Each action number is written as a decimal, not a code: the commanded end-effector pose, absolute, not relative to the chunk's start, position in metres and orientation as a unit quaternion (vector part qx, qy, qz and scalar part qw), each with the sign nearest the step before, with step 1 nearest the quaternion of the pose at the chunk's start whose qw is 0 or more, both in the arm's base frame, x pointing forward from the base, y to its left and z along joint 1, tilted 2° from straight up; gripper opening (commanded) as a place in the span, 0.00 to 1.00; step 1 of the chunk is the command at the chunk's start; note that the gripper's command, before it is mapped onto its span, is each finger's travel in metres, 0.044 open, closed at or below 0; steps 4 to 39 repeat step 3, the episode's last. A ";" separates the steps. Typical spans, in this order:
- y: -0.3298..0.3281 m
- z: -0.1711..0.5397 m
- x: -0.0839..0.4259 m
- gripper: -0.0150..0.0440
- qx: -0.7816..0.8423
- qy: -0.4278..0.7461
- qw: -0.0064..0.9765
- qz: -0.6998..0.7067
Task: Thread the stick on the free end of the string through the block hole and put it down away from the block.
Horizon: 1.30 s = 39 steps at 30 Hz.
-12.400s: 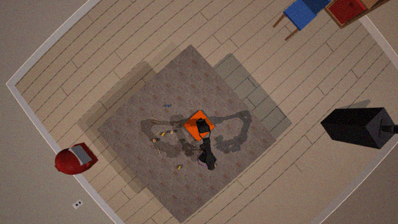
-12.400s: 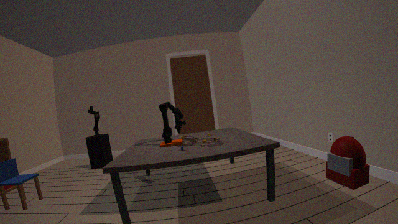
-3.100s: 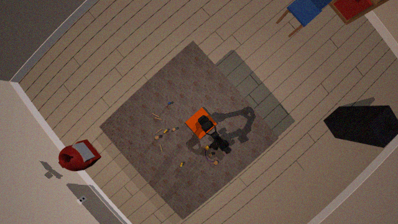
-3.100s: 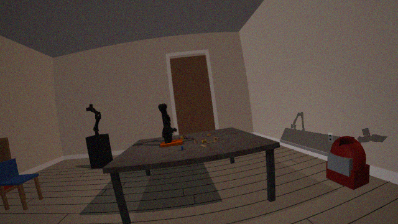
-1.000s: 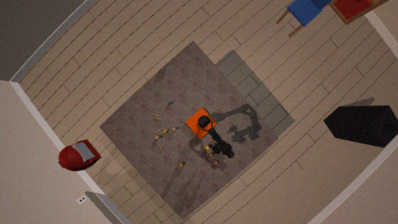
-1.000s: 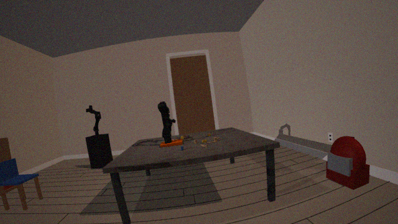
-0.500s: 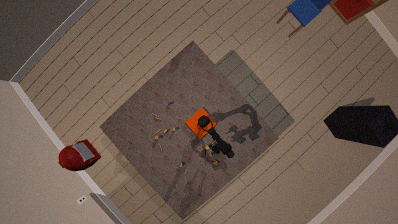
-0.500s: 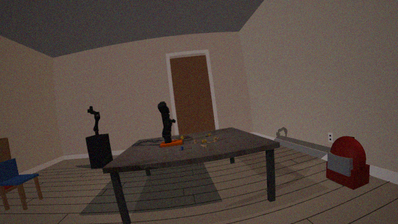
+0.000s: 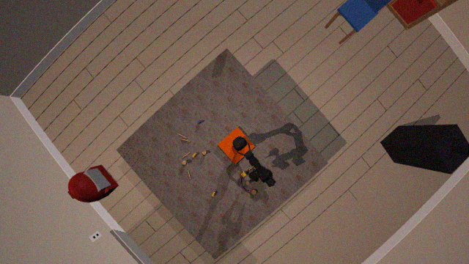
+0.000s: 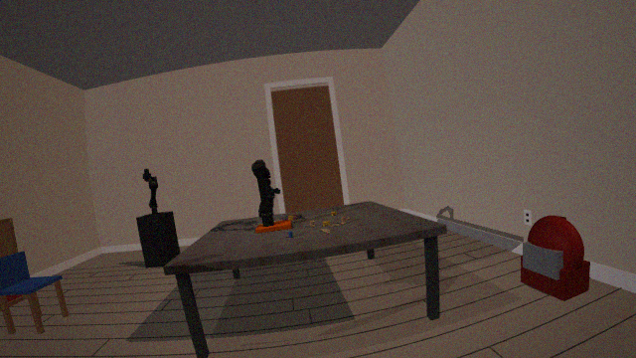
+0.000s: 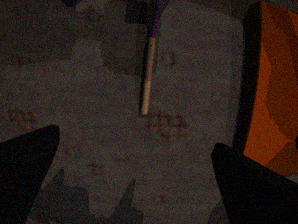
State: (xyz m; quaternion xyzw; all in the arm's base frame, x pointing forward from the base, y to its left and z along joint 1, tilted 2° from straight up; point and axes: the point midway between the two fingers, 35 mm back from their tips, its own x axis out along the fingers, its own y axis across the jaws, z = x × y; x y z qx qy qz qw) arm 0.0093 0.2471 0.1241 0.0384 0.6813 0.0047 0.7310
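The thin wooden stick (image 11: pixel 148 77) lies on the table, with the purple string (image 11: pixel 157 17) (image 9: pixel 245 188) at its upper end in the wrist view. My gripper (image 11: pixel 137 143) is wide open and empty. Its fingertips stand apart, below the stick's free end in that view, and do not touch it. The round wooden button (image 9: pixel 254 191) lies at the string's other end. A small yellowish block (image 9: pixel 243 174) stands beside the string, near the arm; its hole is too small to make out. Whether the string runs through it cannot be told, as the arm hides part of that area.
The orange arm base (image 9: pixel 228 144) (image 11: pixel 267 100) stands close to the stick. Farther off lie several loose sticks (image 9: pixel 189 174), a yellow piece (image 9: pixel 214 193), another yellow piece (image 9: pixel 194 155), round wooden pieces (image 9: pixel 184 162) and a blue piece (image 9: pixel 200 122). A small round piece (image 9: pixel 248 182) lies inside the string's curve.
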 end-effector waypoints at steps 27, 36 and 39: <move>0.247 0.124 0.009 1.00 0.039 0.681 0.731 0.005; 0.247 0.124 0.009 1.00 0.039 0.681 0.731 0.005; 0.247 0.124 0.009 1.00 0.039 0.681 0.731 0.005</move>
